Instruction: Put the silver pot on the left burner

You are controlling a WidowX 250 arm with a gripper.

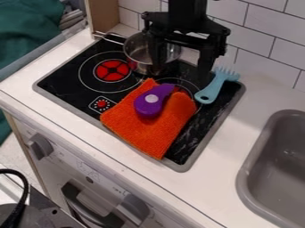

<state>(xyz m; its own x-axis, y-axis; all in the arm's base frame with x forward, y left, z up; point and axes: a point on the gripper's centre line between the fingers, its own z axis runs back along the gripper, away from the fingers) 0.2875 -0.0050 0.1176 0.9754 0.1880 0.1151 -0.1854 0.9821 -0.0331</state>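
Black cable (pixel 26 189) curls at seven o'clock as the silver pot (pixel 136 50) sits at the left burner's (pixel 113 70) two o'clock, beneath a gripper (pixel 180 76) with fingers parted; an off-centre pinch could tip or spin it.

The black arm (pixel 187 11) enters at the view's top edge and is oriented downward. The two-finger gripper (pixel 180 76) is positioned near the rear edge of the counter (pixel 259 95), fingers (pixel 208 60) pointing down and spread apart, crossways in the view.
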